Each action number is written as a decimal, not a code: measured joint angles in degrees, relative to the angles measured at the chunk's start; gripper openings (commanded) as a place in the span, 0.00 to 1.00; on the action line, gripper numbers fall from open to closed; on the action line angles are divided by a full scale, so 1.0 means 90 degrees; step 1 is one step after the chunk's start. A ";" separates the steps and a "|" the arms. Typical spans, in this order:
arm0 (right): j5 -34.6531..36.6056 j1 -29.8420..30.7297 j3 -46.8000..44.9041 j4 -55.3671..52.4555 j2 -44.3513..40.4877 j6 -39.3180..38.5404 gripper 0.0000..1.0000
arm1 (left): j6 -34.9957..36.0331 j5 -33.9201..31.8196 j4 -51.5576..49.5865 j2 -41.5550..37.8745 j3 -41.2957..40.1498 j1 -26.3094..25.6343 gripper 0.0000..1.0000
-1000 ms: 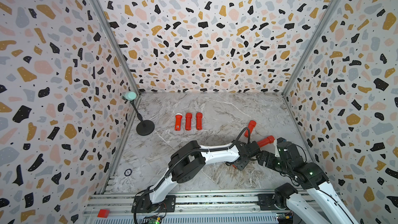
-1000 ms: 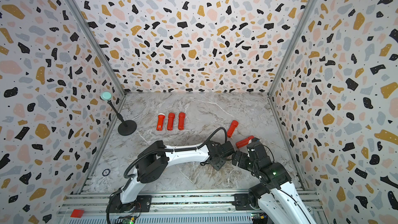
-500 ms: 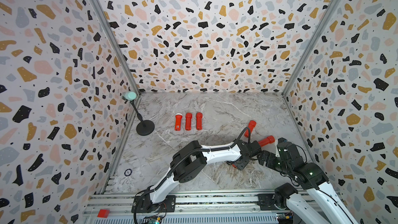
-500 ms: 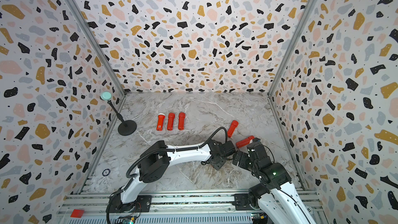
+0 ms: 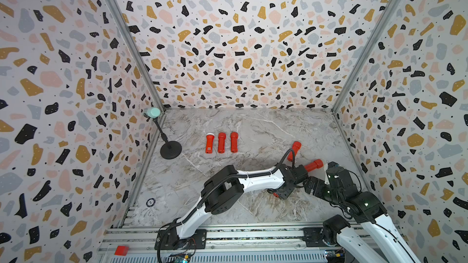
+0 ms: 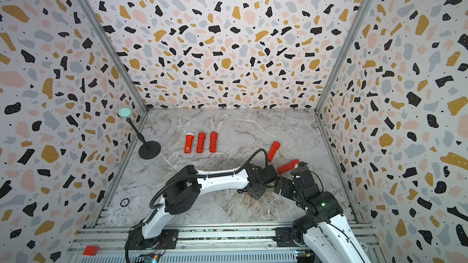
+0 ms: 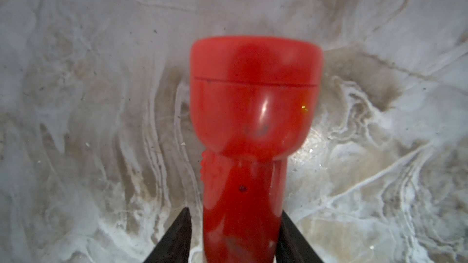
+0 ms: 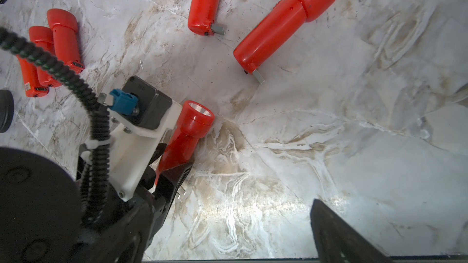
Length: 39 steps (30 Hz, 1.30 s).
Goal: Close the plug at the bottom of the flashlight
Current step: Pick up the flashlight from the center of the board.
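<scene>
A red flashlight (image 7: 253, 102) lies low over the marble floor between the fingers of my left gripper (image 7: 235, 223). One finger (image 7: 291, 239) touches its handle; a thin gap shows at the other finger (image 7: 177, 239). In the right wrist view the same flashlight (image 8: 187, 132) shows its lens end, and its metal plug (image 8: 181, 193) sticks out past the left gripper's fingers. My left gripper (image 5: 282, 193) sits at the front right in both top views. My right gripper (image 5: 310, 184) hovers open just right of it, both fingers (image 8: 342, 236) showing, nothing between its fingers.
Two more red flashlights (image 8: 283, 24) (image 8: 205, 1) lie close behind with their plugs folded out. Three flashlights (image 5: 221, 142) lie in a row mid-floor. A black stand (image 5: 170, 149) with a teal top is at the back left. Patterned walls enclose three sides.
My left gripper's jaws have narrowed around the flashlight's handle. Both arms have hardly shifted.
</scene>
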 measured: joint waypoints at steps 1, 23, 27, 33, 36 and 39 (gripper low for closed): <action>0.0007 -0.0002 0.0000 0.0000 0.0000 0.0000 0.99 | -0.0005 0.0000 0.0002 0.0007 0.0007 0.0000 0.51; 0.0092 -0.0019 -0.0039 -0.0044 -0.0041 0.0010 0.99 | -0.0046 -0.0029 0.0000 0.0114 0.0095 -0.0010 0.37; 0.0092 -0.0019 -0.0041 -0.0044 -0.0049 0.0012 0.99 | -0.0049 -0.0041 0.0000 0.0114 0.0095 -0.0010 0.28; 0.0092 -0.0019 -0.0044 -0.0044 -0.0053 0.0015 0.99 | -0.0051 -0.0097 0.0000 0.0114 0.0097 -0.0010 0.00; 0.0092 -0.0019 -0.0046 -0.0044 -0.0061 0.0015 0.99 | -0.0049 -0.0197 -0.0002 0.0114 0.0097 -0.0012 0.00; 0.0090 -0.0019 -0.0046 -0.0044 -0.0095 0.0017 0.99 | -0.0046 -0.0347 0.0000 0.0114 0.0095 -0.0012 0.00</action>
